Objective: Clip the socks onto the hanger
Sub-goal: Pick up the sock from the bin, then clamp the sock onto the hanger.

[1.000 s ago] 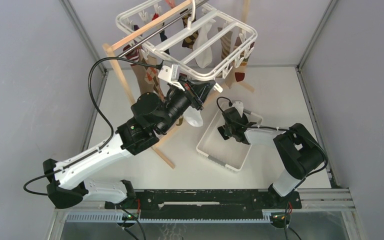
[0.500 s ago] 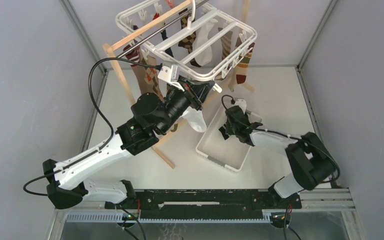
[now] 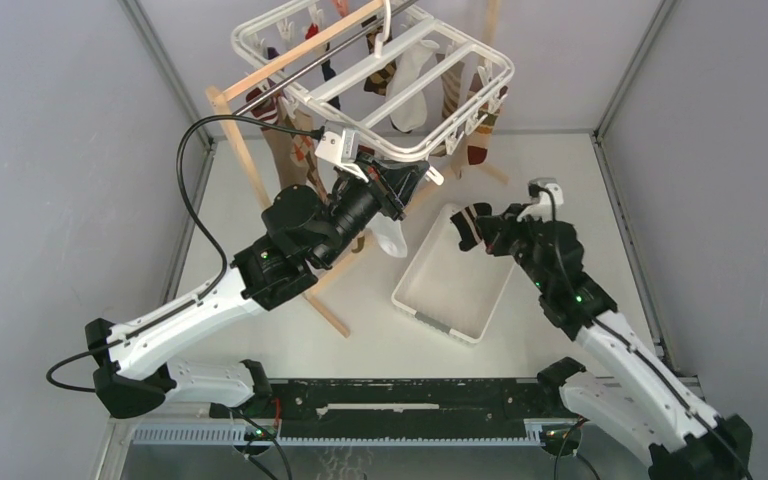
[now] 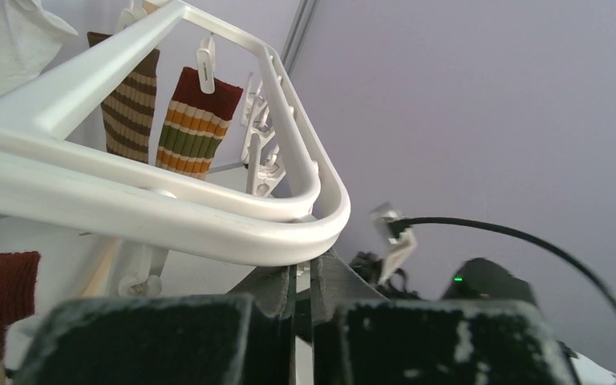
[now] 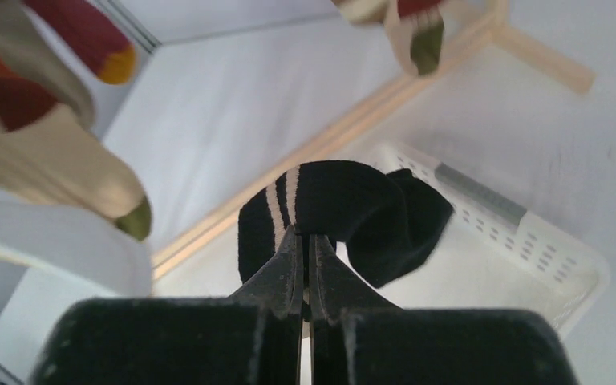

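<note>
Right wrist: black white-striped sock (image 5: pixel 369 200) is clenched in right gripper (image 5: pixel 304 238), unclipped. Left gripper (image 4: pixel 303 277) is closed at part-filled white plastic hanger (image 4: pixel 208 228).

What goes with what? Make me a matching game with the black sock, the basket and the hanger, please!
Things:
1. black sock
2. basket
3. hanger

Where:
A. hanging up high
B. sitting on the table
C. pinched in the right gripper

Pairs: 1-C, 2-B, 3-A
</note>
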`<control>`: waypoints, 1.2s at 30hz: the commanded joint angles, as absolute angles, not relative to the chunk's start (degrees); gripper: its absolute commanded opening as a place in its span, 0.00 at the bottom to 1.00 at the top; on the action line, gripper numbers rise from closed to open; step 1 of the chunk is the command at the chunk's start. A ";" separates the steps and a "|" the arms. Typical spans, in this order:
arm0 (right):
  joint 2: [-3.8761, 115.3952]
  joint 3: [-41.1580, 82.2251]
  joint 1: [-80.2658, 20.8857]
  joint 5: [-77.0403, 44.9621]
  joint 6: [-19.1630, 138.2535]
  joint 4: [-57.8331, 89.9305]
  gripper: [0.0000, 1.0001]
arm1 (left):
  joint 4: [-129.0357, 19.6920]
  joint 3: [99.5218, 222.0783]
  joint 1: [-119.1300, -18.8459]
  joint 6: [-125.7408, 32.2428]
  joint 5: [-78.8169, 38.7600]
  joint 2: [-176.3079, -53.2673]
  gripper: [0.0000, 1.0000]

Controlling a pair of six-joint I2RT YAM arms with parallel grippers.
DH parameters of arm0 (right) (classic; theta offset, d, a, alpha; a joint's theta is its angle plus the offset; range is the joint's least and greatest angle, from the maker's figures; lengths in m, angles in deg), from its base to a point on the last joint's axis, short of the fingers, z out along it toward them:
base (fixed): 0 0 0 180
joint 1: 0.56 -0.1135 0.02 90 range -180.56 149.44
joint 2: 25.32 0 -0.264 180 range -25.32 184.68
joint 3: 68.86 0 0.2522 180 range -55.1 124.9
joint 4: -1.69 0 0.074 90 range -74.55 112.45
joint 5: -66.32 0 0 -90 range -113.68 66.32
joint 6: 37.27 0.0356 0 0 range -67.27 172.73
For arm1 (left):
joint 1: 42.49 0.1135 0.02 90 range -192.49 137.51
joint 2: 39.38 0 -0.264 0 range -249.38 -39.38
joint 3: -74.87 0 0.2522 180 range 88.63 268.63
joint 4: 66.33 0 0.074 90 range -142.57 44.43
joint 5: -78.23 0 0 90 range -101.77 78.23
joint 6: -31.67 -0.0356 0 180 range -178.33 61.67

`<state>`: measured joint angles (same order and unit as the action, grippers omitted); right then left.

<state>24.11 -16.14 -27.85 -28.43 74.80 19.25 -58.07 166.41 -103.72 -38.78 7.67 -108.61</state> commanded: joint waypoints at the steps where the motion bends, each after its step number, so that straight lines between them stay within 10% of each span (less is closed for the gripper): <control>1: 15.16 -16.69 -26.72 -20.04 70.50 14.28 0.00 | -58.59 165.54 -103.13 -37.77 7.41 -107.45 0.00; 36: 17.19 -5.61 -29.58 1.76 71.10 -3.14 0.00 | -58.98 165.01 -103.18 -37.04 5.51 -107.41 0.00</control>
